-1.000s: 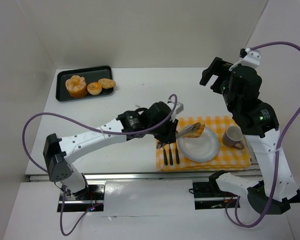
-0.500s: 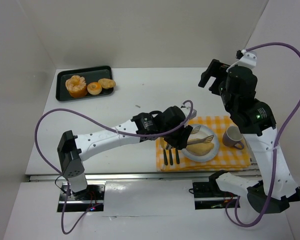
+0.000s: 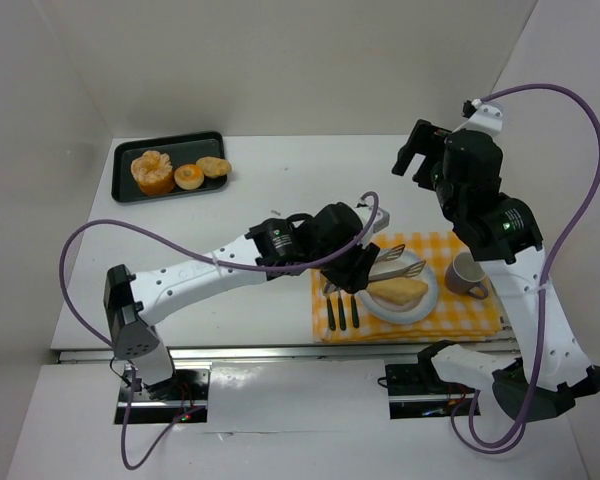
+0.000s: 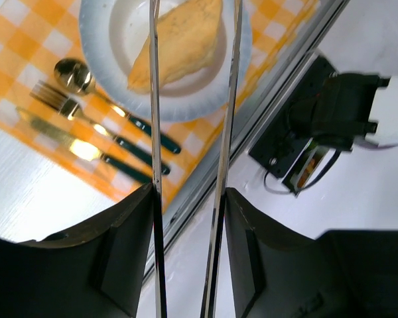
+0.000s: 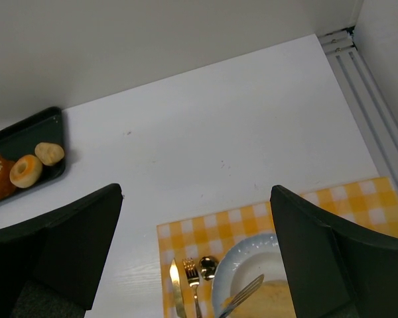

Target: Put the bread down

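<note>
The bread (image 3: 398,291), a pale yellow wedge, lies flat on the white plate (image 3: 378,312) on the yellow checkered cloth. My left gripper (image 3: 355,268) is shut on metal tongs (image 3: 385,262), whose two blades stand apart over the plate's far-left edge, off the bread. In the left wrist view the tongs (image 4: 154,99) run between my fingers, my gripper (image 4: 189,199) is below them, and the bread (image 4: 179,41) on the plate (image 4: 106,40) shows beyond the blades. My right gripper (image 3: 420,155) is open, high over the far table; its view (image 5: 196,192) shows the plate (image 5: 235,278) and bread (image 5: 262,306).
A mug (image 3: 467,272) stands right of the plate on the cloth (image 3: 470,315). A knife, fork and spoon (image 3: 340,308) lie left of the plate. A black tray (image 3: 170,188) with pastries sits at the far left.
The left arm brought the bread down onto the plate. The tongs have opened and let it go, and now sit slightly back to the left.
</note>
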`<state>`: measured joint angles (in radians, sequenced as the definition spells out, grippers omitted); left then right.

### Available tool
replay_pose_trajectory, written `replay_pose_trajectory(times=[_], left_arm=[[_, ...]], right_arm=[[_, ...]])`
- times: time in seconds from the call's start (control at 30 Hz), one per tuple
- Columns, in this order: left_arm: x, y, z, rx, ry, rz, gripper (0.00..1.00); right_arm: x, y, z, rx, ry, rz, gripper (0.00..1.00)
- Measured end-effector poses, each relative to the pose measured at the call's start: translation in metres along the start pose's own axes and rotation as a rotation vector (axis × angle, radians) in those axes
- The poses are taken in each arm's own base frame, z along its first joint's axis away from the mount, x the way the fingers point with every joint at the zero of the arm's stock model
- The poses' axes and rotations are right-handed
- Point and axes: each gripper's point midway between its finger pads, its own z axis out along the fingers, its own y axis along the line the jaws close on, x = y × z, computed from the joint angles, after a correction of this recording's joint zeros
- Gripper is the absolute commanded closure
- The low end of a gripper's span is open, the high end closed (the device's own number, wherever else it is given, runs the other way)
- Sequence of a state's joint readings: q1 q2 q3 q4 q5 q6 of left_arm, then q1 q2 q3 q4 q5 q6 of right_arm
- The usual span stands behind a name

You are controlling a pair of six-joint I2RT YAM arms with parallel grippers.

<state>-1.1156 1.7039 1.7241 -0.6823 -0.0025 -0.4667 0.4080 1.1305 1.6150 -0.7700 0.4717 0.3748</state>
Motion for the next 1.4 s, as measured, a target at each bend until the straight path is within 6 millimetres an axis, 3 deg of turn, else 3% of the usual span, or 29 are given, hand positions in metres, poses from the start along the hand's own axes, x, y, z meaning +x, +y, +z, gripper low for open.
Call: replay_pose_trajectory(times=[0.2, 0.33, 0.4, 0.5, 0.67, 0.97, 1.03, 1.17, 1.4], left_arm=[[0.024, 0.023, -0.032, -0.034, 0.033, 0.0, 0.44], [0.041, 0.056, -0.048, -0.098, 0.058, -0.047, 0.45], [0.047, 0.08, -0.055, -0.15, 0.06, -0.088, 0.47], [0.052, 0.132, -0.07, -0.263, 0.043, -0.192, 0.49], [0.047, 0.207, -0.101, -0.428, -0.036, -0.403, 0.49], [0.045, 0.347, -0.173, -0.685, -0.275, -0.82, 0.49], [0.043, 0.369, -0.174, -0.71, -0.28, -0.853, 0.46], [0.016, 0.402, -0.152, -0.712, -0.27, -0.846, 0.41], [-0.018, 0.434, -0.114, -0.788, -0.223, -0.767, 0.39]], right_arm=[[0.004, 0.0, 0.003, 0.004, 0.009, -0.007, 0.0], [0.011, -0.001, 0.007, 0.01, 0.024, -0.016, 0.0], [0.017, -0.002, 0.01, 0.015, 0.038, -0.023, 0.0], [0.024, 0.0, 0.015, 0.015, 0.057, -0.032, 0.0], [0.034, 0.0, 0.022, 0.018, 0.082, -0.044, 0.0], [0.045, -0.002, 0.025, 0.025, 0.107, -0.057, 0.0], [0.046, -0.002, 0.026, 0.027, 0.108, -0.057, 0.0], [0.046, -0.002, 0.026, 0.03, 0.108, -0.058, 0.0], [0.052, -0.002, 0.032, 0.041, 0.124, -0.068, 0.0]])
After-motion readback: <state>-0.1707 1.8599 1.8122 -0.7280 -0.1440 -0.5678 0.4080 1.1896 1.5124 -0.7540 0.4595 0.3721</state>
